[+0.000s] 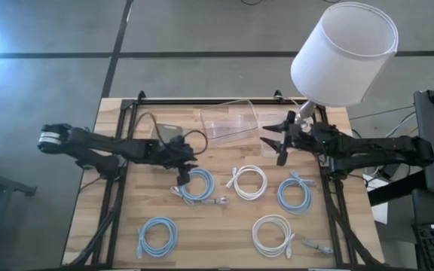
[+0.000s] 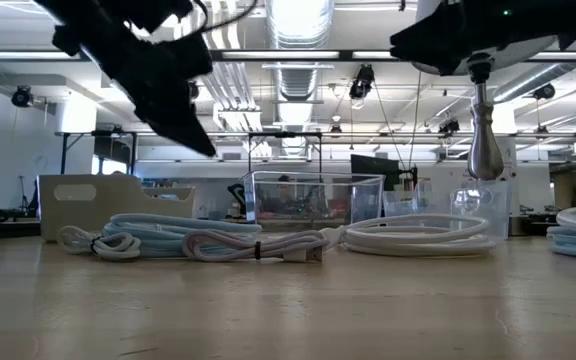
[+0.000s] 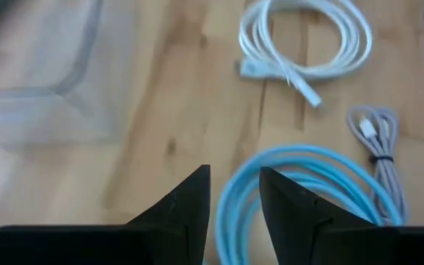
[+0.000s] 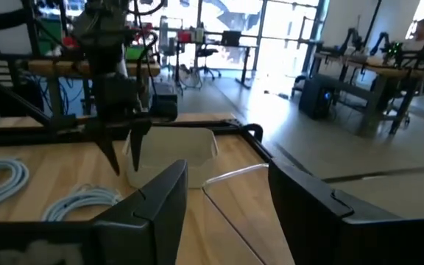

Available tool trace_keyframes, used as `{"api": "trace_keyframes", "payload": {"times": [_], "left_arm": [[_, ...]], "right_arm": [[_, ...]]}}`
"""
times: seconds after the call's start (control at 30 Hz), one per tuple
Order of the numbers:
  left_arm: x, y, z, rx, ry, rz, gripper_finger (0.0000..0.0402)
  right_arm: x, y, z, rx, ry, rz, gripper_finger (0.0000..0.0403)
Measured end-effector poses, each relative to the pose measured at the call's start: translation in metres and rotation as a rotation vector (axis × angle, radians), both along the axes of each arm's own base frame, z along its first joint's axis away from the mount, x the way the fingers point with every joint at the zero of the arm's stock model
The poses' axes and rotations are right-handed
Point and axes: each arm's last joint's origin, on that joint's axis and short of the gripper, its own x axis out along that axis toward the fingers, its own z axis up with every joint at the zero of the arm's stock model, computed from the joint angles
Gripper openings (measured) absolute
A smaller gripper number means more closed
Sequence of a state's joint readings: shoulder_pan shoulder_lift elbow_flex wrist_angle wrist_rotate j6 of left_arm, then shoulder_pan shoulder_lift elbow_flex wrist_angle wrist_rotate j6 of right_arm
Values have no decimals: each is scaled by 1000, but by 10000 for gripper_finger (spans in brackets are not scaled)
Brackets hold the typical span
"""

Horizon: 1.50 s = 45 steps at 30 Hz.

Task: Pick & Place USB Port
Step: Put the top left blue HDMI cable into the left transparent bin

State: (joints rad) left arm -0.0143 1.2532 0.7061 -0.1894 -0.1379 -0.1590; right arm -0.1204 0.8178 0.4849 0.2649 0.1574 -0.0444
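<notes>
Several coiled cables lie flat on the wooden table. My left gripper (image 1: 181, 172) hangs open with a narrow gap above the far-left rim of a light blue coil (image 1: 199, 184). In the left wrist view that blue coil (image 3: 308, 184) shows below and between the fingers of my left gripper (image 3: 234, 184). In the low view my left gripper (image 2: 203, 140) is well above the cables (image 2: 198, 240) and touches nothing. A small grey bundled cable (image 3: 377, 140) lies beside the blue coil. My right gripper (image 1: 279, 143) is partly open in the air, near the clear bin (image 1: 230, 120).
More coils: white (image 1: 248, 181), blue (image 1: 295, 193), blue (image 1: 157, 235), white (image 1: 273, 234), and a small cable (image 1: 319, 245). A beige box (image 2: 108, 195) and the clear bin (image 2: 313, 198) stand at the far side. A lamp's white shade (image 1: 343, 53) hangs over the far-right corner.
</notes>
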Motion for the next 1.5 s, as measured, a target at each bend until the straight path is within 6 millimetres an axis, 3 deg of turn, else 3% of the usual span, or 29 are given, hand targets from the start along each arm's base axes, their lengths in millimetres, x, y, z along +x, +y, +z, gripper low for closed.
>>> {"api": "trace_keyframes", "payload": {"times": [0.33,0.6,0.73,1.0,1.5], "left_arm": [[29,-2,-41,-60,175,-13,122],[45,-2,-62,-57,258,-15,122],[48,-2,-64,-44,270,-6,122],[48,-1,-45,26,216,14,122],[48,3,-70,23,339,33,122]], "right_arm": [[34,-4,-6,12,105,-1,183],[48,-6,-7,-19,147,4,183],[49,-6,-4,-43,145,6,183],[47,-6,-1,-49,133,7,183],[47,-6,-4,9,148,0,183]]}}
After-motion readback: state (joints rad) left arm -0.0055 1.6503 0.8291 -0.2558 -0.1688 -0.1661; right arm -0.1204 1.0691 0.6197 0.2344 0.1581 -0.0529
